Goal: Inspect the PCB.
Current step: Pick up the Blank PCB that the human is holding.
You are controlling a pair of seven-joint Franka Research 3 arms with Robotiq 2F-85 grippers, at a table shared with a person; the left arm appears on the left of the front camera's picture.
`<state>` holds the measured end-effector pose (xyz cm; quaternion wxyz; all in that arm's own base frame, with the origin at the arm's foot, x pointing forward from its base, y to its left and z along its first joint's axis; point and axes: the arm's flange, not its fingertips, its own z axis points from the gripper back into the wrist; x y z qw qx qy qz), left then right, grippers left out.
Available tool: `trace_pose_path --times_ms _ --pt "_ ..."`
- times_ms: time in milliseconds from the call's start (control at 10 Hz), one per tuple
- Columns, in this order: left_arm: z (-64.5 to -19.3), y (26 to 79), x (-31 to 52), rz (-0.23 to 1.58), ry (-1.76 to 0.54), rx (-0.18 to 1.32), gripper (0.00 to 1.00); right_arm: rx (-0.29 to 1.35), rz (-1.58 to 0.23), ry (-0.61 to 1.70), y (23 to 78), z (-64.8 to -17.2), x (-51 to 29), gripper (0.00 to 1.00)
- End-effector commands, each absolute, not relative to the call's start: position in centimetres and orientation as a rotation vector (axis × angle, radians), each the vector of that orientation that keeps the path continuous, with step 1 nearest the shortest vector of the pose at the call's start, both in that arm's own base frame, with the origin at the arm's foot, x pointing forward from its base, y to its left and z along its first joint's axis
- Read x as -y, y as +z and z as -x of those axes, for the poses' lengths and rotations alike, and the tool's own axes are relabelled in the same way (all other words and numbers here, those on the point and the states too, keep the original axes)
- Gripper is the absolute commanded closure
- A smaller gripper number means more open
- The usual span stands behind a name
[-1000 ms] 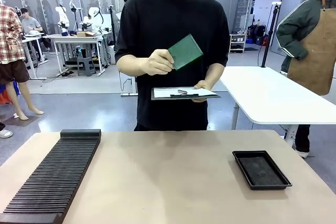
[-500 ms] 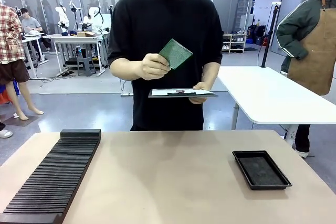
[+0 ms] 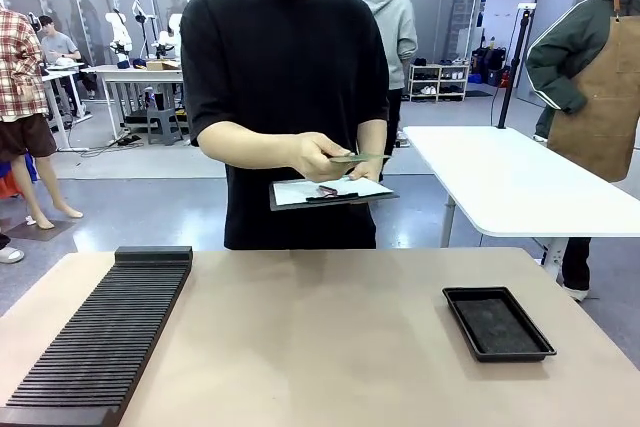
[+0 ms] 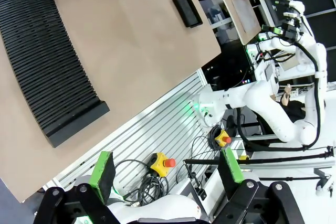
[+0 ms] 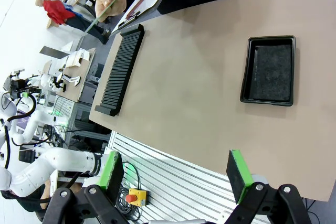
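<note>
One black tray [image 3: 497, 322] sits on the tan table [image 3: 320, 347], and everything else can be placed from it. Across the table from the tray, and to its left as the front camera sees it, stands one person [image 3: 290, 67] in a black shirt with both hands busy.

There is one PCB [image 3: 358, 158]. It is up in the air beyond the tray and well apart from it. One hand [image 3: 318, 155] pinches it at one end, and it lies nearly flat, so little more than its thin green edge shows. Just under it is one clipboard [image 3: 330, 192] with white paper, held up by the person's other hand [image 3: 368, 170]. A small dark thing lies on the paper, maybe a pen, but it is too small to tell.

One long black slotted rack [image 3: 100, 332] lies on the table well to the tray's left, along the opposite side.

There are two grippers, both back off the table's near edge on the robot's side of the tray. The left gripper [image 4: 167, 167] has its two green-padded fingers spread wide with nothing between them. The right gripper [image 5: 175, 175] is likewise wide apart and empty, and the tray lies out on the table ahead of it.
</note>
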<state>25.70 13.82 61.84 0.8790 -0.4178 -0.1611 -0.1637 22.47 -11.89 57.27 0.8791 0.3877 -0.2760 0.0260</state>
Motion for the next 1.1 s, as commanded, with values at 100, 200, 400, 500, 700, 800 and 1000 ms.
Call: trace_pose_path --times_ms 100,200,400,500,700,800,1000 --pt "-25.6 62.3 -13.8 0.854 -0.331 0.333 0.00 0.582 -0.810 0.068 57.1 -22.4 11.7 0.00" --pt "-25.6 62.3 -13.8 0.854 -0.331 0.333 0.00 0.582 -0.810 0.068 57.1 -22.4 11.7 0.00" --pt "-25.6 62.3 -13.8 0.854 -0.331 0.333 0.00 0.582 -0.810 0.068 57.1 -22.4 11.7 0.00" --pt "-25.6 62.3 -13.8 0.854 -0.331 0.333 0.00 0.575 -0.808 0.054 57.3 -22.5 11.9 0.00" --pt "-25.6 62.3 -13.8 0.854 -0.331 0.333 0.00 0.356 -0.981 0.016 61.4 -22.7 10.6 0.00" --pt "-25.6 62.3 -13.8 0.854 -0.331 0.333 0.00 0.289 -1.041 -0.058 62.0 -23.8 10.0 0.00" --pt "-25.6 62.3 -13.8 0.854 -0.331 0.333 0.00 0.123 -1.168 -0.181 61.9 -26.6 7.1 0.00"
